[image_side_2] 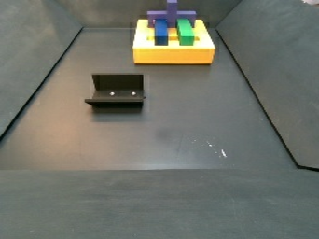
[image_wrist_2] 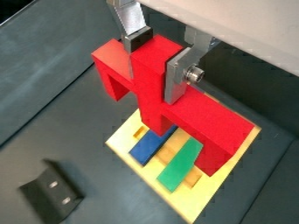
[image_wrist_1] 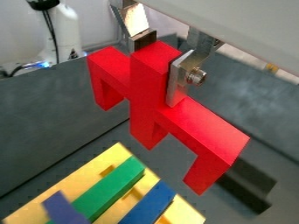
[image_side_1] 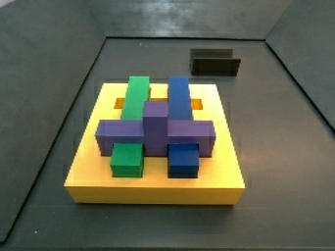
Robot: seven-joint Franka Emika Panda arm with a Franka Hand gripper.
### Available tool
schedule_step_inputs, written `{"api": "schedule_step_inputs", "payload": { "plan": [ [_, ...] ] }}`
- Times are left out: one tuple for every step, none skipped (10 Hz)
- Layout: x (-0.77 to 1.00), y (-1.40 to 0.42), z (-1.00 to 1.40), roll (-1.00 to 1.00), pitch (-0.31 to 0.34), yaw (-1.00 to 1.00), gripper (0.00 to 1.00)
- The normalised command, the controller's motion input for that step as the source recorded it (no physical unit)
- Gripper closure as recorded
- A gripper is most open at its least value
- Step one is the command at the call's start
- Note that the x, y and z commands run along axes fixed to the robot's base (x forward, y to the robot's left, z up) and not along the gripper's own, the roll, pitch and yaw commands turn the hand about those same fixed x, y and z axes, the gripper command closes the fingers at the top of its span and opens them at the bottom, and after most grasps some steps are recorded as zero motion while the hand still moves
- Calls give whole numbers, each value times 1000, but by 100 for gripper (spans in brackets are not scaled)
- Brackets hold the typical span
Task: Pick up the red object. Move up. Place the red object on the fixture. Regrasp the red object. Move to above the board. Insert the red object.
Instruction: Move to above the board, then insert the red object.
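Hand (image_wrist_2: 162, 54): closed on the red block (image_wrist_2: 176, 109) by its centre stub, held aloft over the yellow board (image_wrist_2: 176, 194), legs downward, probably for insertion. Fixture (image_side_2: 117, 91): bare, well apart from board.

A dark grey matte floor (image_side_2: 174, 131) is seen filling most of both side views. It is enclosed by low dark walls: a sloping side wall (image_side_2: 37, 84) is seen along the left of the frame, and a back wall (image_side_1: 183, 18) across the top. A few pale scuff marks (image_side_2: 214, 147) are seen on the floor right of centre. The light is even and soft, and no hard shadows are cast. In a wrist view, a pale, bright backdrop (image_wrist_1: 24, 26) is shown beyond the floor's edge, crossed by a black cable (image_wrist_1: 52, 39).
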Motion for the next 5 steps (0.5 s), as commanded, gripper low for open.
{"api": "schedule_step_inputs", "payload": {
  "plan": [
    [-56, 25, -2, -785, -26, 10, 100],
    [-49, 20, -6, -552, -34, 4, 100],
    [-33, 12, 2, -312, -30, -3, 100],
    [-17, 34, 0, -1, -6, -6, 100],
    [0, 391, -71, -173, 0, -3, 100]
  ]
}}
